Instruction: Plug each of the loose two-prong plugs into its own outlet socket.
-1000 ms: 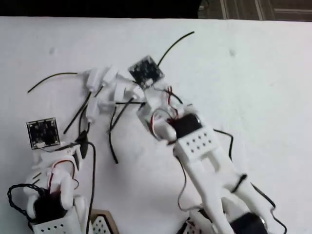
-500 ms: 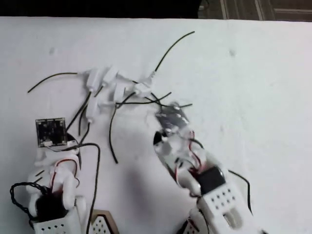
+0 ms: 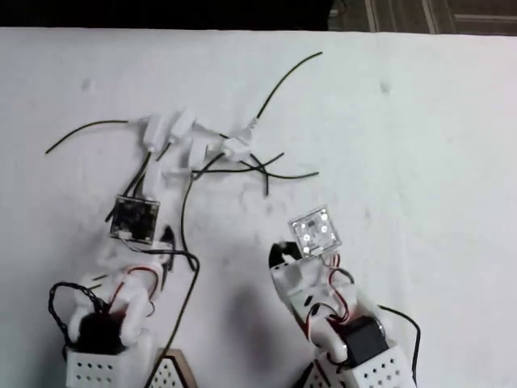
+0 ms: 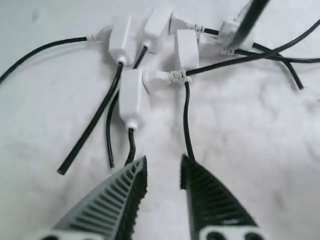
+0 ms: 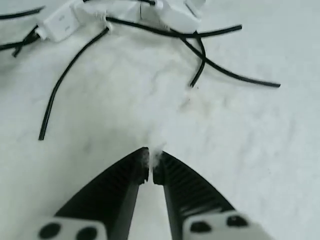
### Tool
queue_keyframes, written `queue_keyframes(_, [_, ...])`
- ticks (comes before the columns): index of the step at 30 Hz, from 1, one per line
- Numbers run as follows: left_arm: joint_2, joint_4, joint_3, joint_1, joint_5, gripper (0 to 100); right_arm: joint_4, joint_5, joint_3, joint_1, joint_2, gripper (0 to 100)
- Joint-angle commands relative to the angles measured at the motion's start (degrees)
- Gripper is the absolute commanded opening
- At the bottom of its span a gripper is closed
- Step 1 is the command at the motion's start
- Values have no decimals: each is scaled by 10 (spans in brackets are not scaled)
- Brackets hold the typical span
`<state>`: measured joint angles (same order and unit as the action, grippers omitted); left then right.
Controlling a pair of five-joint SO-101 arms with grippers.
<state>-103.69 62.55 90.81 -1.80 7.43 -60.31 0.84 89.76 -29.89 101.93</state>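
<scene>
Near the plugs (image 4: 132,97) | left gripper (image 4: 162,167) slightly parted, empty | right gripper (image 5: 151,162) closed, empty (some cords (image 4: 92,125) run off-frame)

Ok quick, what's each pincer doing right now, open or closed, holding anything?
Left pincer: open, holding nothing.
Right pincer: closed, holding nothing.

no readable text, labels, numbers or signs anywhere, plugs, cords and table all unmarked
</scene>
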Motion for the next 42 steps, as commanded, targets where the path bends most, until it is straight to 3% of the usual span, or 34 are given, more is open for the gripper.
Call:
queue_keyframes(1, [-1,-9,12,10,4,222,-10,-4,0,25,2,17])
queue_keyframes(8, [0,-9,62,9,4,164,-7,-2,63,63,2,18])
queue_keyframes(13, [0,-8,62,9,4,15,-10,-4,72,67,2,18])
queue_keyframes(19, [0,70,62,10,0,24,-87,-2,72,67,1,18])
queue_keyframes(28, [0,77,62,-28,0,24,-117,-4,72,68,1,18])
queue_keyframes(42, [0,108,62,-17,0,26,-117,-4,72,67,1,18])
